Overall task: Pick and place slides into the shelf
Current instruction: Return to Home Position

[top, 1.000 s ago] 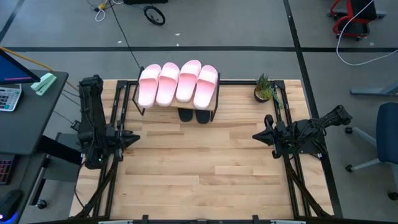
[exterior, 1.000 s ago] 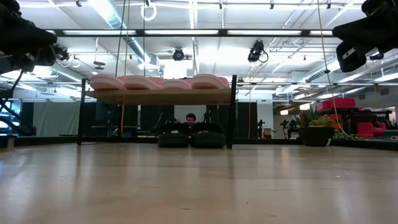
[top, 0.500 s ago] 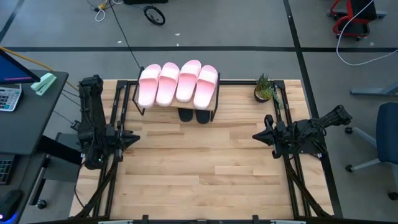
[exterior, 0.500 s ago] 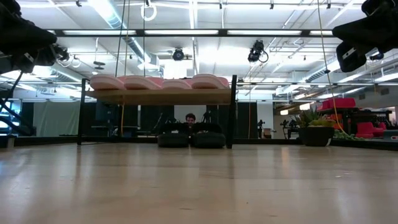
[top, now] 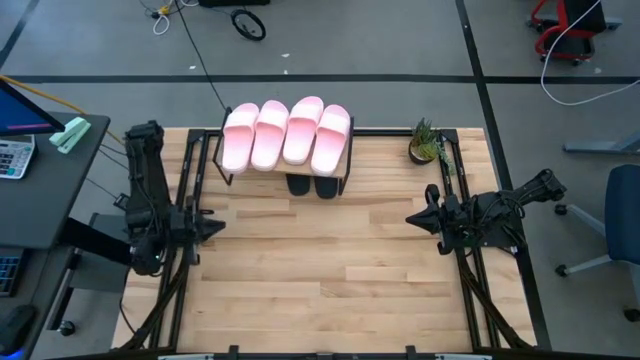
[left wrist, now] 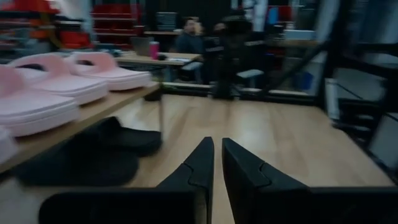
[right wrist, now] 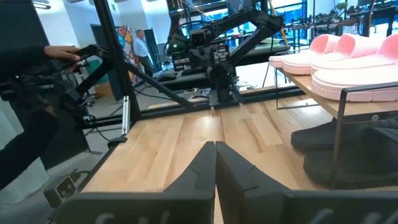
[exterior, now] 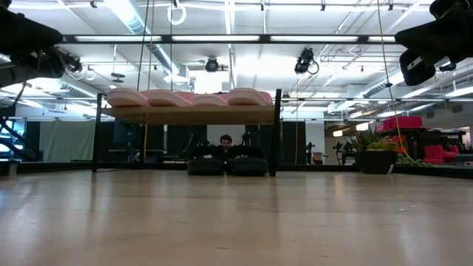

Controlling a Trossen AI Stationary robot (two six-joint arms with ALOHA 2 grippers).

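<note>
Several light pink slides (top: 286,135) lie side by side, soles down, on the plank top of the shelf (exterior: 192,115) at the table's far edge. Two black slides (top: 313,185) sit on the table under it, their ends sticking out toward the near side (exterior: 227,165). My left gripper (top: 218,226) hovers at the table's left edge, pointing level toward the right. It is shut with only a slit between the fingertips (left wrist: 217,146), and holds nothing. At the right edge my right gripper (top: 410,218) points level toward the left, shut and holding nothing (right wrist: 215,146).
A small potted plant (top: 425,142) stands at the far right corner of the table. The bare wooden tabletop (top: 320,270) stretches between the two arms. A desk with a calculator (top: 15,155) is beyond the left edge. A person (exterior: 226,140) sits behind the shelf.
My left gripper has rolled a little about its own pointing line and stayed at the table's left edge. The slides and the right arm have kept still.
</note>
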